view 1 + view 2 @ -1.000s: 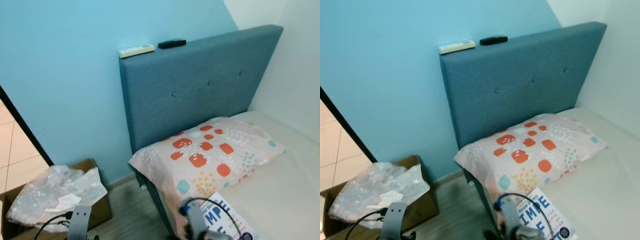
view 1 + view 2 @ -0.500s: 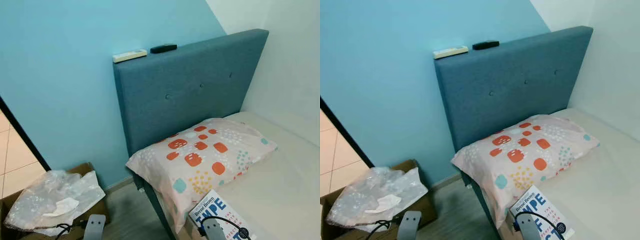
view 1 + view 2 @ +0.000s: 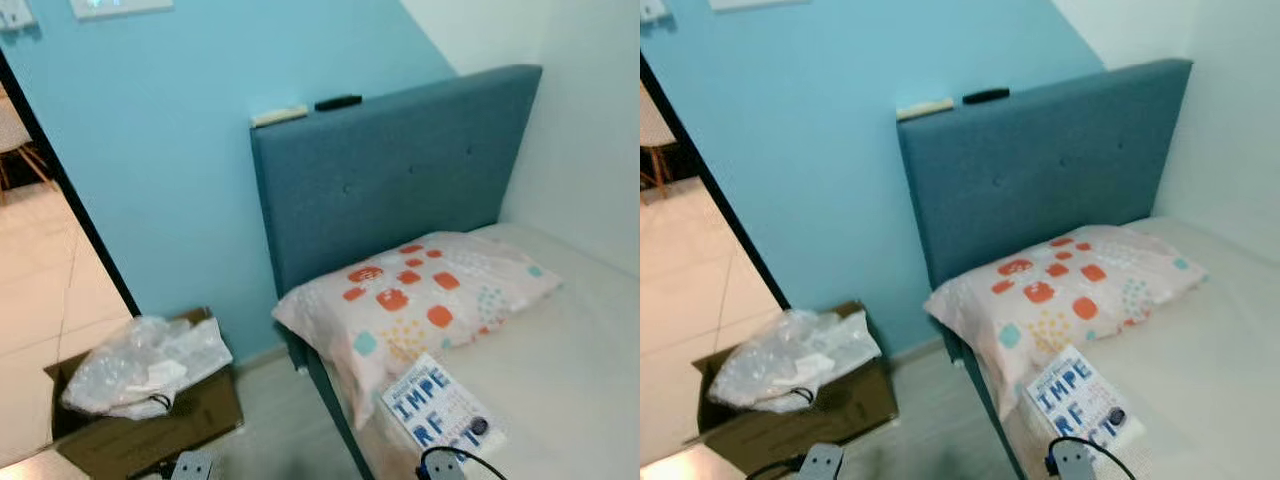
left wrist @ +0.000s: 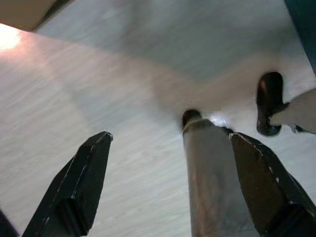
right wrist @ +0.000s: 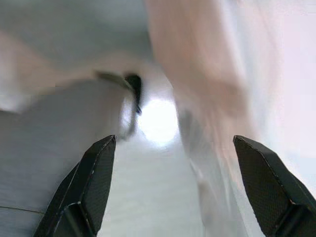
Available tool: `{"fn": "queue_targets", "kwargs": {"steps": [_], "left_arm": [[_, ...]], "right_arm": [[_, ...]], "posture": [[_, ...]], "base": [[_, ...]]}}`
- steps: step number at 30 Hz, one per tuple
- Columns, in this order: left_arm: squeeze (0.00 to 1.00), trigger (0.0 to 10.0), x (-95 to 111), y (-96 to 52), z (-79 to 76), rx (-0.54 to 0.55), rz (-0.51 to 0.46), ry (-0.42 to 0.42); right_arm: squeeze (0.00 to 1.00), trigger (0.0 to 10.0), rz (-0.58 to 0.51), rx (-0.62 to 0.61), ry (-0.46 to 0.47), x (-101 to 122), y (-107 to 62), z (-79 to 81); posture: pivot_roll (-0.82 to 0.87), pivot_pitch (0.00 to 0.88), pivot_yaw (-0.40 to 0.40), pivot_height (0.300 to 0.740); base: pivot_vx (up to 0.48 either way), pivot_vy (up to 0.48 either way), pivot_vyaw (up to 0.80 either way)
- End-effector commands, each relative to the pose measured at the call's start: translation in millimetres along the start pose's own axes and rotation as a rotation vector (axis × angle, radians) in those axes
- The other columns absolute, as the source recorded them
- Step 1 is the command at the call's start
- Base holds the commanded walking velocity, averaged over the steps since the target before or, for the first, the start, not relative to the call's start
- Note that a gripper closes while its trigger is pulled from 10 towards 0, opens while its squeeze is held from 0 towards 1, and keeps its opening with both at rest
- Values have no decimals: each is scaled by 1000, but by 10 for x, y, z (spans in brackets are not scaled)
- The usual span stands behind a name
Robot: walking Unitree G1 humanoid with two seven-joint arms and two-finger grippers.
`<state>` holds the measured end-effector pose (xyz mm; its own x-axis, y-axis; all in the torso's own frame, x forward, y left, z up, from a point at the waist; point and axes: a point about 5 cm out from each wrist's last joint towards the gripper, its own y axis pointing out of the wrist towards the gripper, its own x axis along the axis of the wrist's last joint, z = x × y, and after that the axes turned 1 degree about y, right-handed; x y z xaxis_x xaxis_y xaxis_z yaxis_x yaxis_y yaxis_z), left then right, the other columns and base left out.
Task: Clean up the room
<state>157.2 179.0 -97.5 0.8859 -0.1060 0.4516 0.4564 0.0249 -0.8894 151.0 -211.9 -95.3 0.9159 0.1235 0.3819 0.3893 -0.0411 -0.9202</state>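
Observation:
A white and blue book (image 3: 440, 408) lies on the cream mattress (image 3: 570, 350), just below a patterned pillow (image 3: 420, 300). On top of the blue headboard (image 3: 390, 180) rest a white remote (image 3: 279, 116) and a black remote (image 3: 338, 102). Both arms hang low, their wrists at the bottom edge of the eye views. In the left wrist view my left gripper (image 4: 170, 137) is open over pale wooden floor. My right gripper (image 5: 174, 140) is open too, beside the bed's side, in a blurred picture. Neither holds anything.
A cardboard box (image 3: 150, 425) holding crumpled clear plastic (image 3: 145, 365) stands on the floor left of the bed, against the blue wall. A doorway onto tiled floor (image 3: 45, 290) opens at the far left. A white wall runs along the bed's right side.
The camera has pulled back and swung left, so more of the doorway and tiled floor has come into view. Both arms have sunk lower in the picture. Book, pillow and remotes lie as before.

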Motion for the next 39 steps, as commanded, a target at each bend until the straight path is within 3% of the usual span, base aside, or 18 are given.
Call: {"fn": "queue_targets", "kwargs": {"steps": [1,20,23,39], "left_arm": [[0,10000,-4,-1,13,3,2,12],[0,10000,-41,-4,-14,-10,11,14],[0,10000,-52,-5,-23,-11,13,10],[0,10000,-176,-19,-67,-12,37,-34]], "right_arm": [[0,10000,8,16,-2,-16,9,75],[0,10000,37,3,-27,-87,3,58],[0,10000,39,3,-35,-95,3,60],[0,10000,55,20,-127,-110,2,66]], "posture": [[-115,0,25,735],[-118,0,20,735],[-116,0,12,735],[-84,0,-36,735]], "base": [[-405,0,0],[-192,0,0],[292,0,0],[-426,0,0]]}}
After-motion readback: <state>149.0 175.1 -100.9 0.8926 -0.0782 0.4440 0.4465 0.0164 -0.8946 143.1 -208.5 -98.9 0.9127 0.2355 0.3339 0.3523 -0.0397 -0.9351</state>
